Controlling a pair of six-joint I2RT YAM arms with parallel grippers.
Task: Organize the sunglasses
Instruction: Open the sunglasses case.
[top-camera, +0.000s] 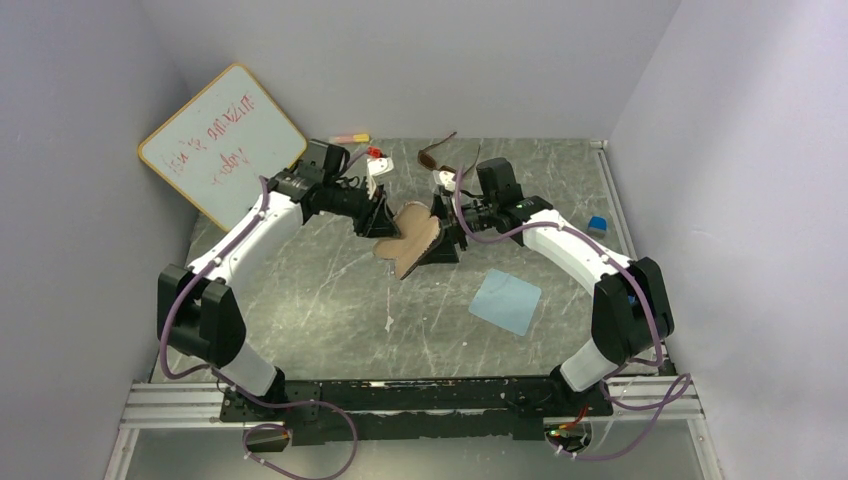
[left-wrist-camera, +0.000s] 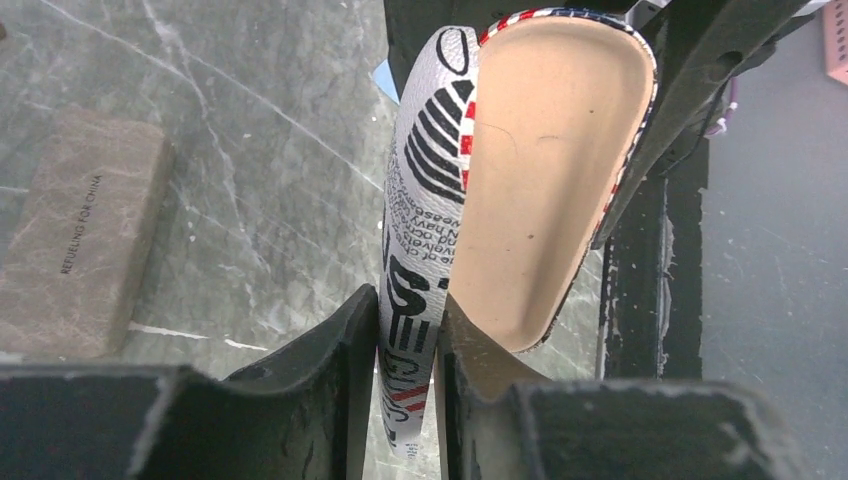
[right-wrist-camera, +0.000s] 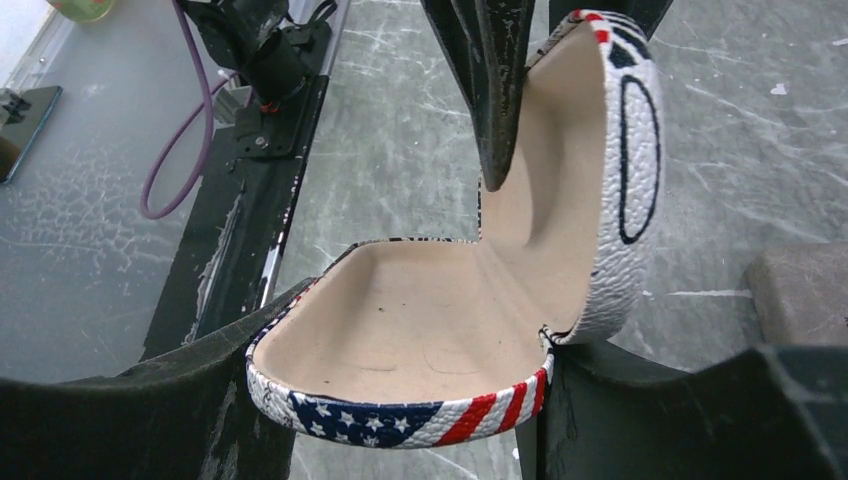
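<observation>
An open hard glasses case (top-camera: 410, 240), white with black lettering and a stars-and-stripes rim, tan inside, hangs between both arms above the table's middle. My left gripper (left-wrist-camera: 410, 340) is shut on the edge of its raised lid (left-wrist-camera: 540, 180). The case's lower shell (right-wrist-camera: 420, 320) sits across my right gripper (right-wrist-camera: 410, 335), whose jaws are closed on its two sides. The shell is empty. A brown-framed pair of sunglasses (top-camera: 437, 152) lies at the back of the table, behind the grippers. I cannot see the black pair.
A brown rectangular case (left-wrist-camera: 80, 235) lies on the table beside the grippers. A light blue cloth (top-camera: 506, 300) lies front right, a small blue block (top-camera: 597, 224) at the right edge. A whiteboard (top-camera: 222, 145) leans back left, with markers (top-camera: 350, 138) nearby.
</observation>
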